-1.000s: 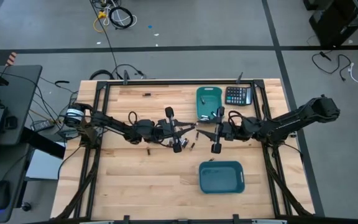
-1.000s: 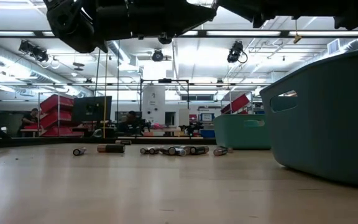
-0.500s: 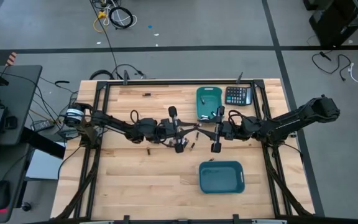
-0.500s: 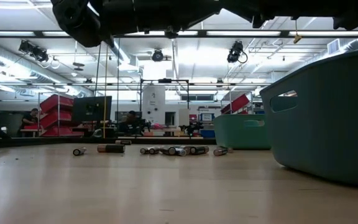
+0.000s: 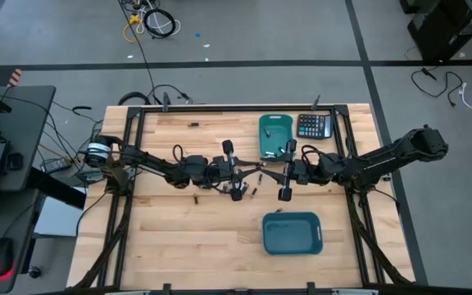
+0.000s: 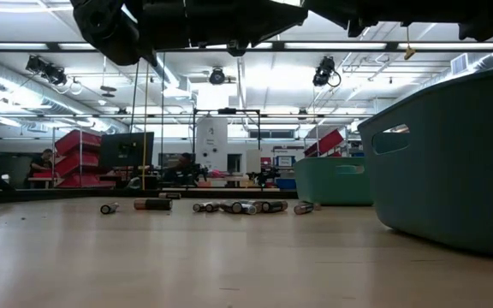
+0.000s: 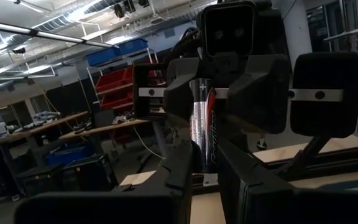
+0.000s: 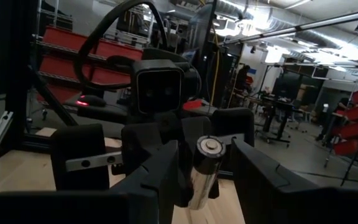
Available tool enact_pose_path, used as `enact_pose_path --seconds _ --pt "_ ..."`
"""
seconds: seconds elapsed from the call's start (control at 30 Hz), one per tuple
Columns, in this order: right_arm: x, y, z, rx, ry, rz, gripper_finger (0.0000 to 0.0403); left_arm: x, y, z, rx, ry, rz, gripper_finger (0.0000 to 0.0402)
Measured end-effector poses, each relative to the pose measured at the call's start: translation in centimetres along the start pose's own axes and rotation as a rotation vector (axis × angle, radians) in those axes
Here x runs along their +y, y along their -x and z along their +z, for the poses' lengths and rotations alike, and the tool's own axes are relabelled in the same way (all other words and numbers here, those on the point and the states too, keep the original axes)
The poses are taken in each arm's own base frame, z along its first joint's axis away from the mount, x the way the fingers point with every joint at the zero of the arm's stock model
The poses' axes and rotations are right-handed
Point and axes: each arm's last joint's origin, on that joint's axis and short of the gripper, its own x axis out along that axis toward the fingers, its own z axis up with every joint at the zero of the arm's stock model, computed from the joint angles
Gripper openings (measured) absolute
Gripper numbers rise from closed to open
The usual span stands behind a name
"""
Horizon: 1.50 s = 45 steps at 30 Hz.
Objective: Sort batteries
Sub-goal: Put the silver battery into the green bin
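- One silvery battery (image 7: 202,127) with red lettering is held up off the table, pinched between dark fingers (image 7: 180,167).
- The other batteries (image 6: 240,206), silvery and dark, lie on their sides in a loose row mid-table.

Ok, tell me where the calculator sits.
In the high view the calculator lies at the table's far right corner, just right of the smaller teal bin.

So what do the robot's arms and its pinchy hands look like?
Both arms are dark, thin and jointed. The left gripper and right gripper each have two black blocky fingers on a crossbar with pale strips. A boxy black camera sits above each, and black cables loop along the arms.
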Motion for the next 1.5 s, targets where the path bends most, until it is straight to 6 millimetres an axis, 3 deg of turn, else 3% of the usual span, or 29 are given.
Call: enact_pose_path --seconds 0.4,0.8,1.13,1.3,1.5 --pt "0.0 0.0 0.0 -0.002 -0.004 0.001 0.0037 0.0 0.0 0.0 0.002 0.026 -0.006 0.0058" --pt "-0.3 0.0 -0.2 0.032 -0.031 -0.095 0.0040 -0.1 0.0 -0.6 0.073 0.074 0.039 0.0142" --pt "-1.3 0.4 -2.0 0.256 -0.023 -0.462 0.0040 -0.2 0.5 -2.9 0.325 0.130 0.162 0.0158" --pt "-2.9 0.7 -4.3 0.413 -0.101 -0.552 0.0040 -0.3 0.7 -3.3 0.368 0.148 0.163 0.0158" --pt "-5.8 1.2 -6.3 0.566 -0.261 -0.468 0.0040 -0.2 0.7 -3.3 0.372 0.144 0.204 0.0158"
